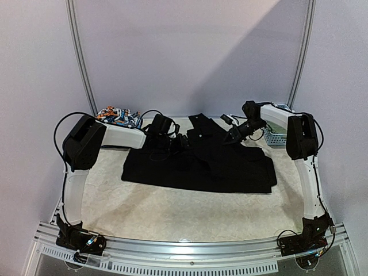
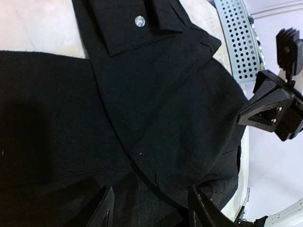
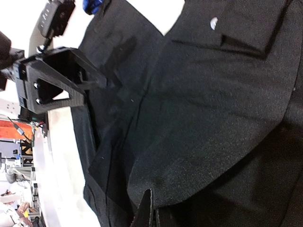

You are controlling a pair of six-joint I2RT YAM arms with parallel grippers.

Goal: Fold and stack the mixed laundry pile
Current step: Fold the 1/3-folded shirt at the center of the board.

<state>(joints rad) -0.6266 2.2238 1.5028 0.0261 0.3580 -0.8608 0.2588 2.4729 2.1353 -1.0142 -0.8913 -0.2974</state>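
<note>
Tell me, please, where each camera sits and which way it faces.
Top external: above and behind the bases, looking down at the table; both arms show.
Left wrist: looks down onto the black shirt; left end effector open at bottom.
Right wrist: same shirt; right end effector shut at bottom.
Shared: each wrist view shows the other end effector.

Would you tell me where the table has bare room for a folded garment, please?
The widest bare patch of table is the near strip between the black shirt and the arm bases. A narrower one lies left of the shirt. The far edge is crowded: colourful garment pile at left, left gripper and right gripper over the shirt, basket at right.
</note>
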